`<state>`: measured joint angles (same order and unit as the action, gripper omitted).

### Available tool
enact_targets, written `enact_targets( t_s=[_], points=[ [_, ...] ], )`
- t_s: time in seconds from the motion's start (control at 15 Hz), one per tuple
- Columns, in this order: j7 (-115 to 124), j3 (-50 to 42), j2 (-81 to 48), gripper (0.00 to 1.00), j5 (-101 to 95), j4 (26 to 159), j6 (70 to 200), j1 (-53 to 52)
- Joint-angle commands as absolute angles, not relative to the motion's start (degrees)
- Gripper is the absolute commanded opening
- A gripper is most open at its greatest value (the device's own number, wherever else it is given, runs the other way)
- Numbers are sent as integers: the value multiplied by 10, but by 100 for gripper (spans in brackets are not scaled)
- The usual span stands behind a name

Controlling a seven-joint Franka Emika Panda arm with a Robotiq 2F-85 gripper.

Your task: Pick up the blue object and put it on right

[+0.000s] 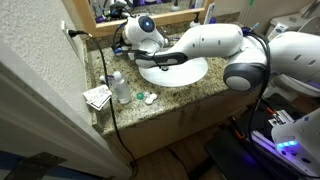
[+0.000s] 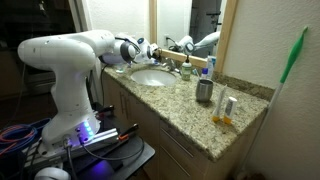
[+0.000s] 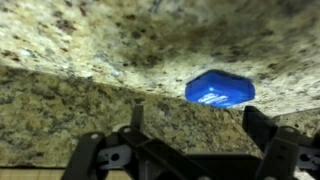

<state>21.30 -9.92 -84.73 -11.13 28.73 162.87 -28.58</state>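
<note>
The blue object (image 3: 220, 89) is a small, low, solid piece in bright blue, with angled edges and a glossy top showing pale highlights. It lies flat on the speckled granite counter (image 3: 90, 50), right of centre in the wrist view.

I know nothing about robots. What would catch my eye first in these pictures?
A big white robot arm reaching across the bathroom sink fills much of both exterior views. In the wrist view, a small bright blue object lies on the speckled granite counter, just ahead of the open black gripper.
</note>
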Motion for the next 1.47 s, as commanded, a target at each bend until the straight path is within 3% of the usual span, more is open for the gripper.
enact_targets(
  t_s=[0.0, 1.13, 1.2, 1.4],
  points=[
    [188, -59, -847, 100, -96, 295, 1635, -284],
    [208, -62, -847, 100, -110, 293, 1634, -287],
    [197, -56, -847, 79, -111, 294, 1639, -285],
    [178, -51, -847, 60, -113, 295, 1647, -283]
  ],
)
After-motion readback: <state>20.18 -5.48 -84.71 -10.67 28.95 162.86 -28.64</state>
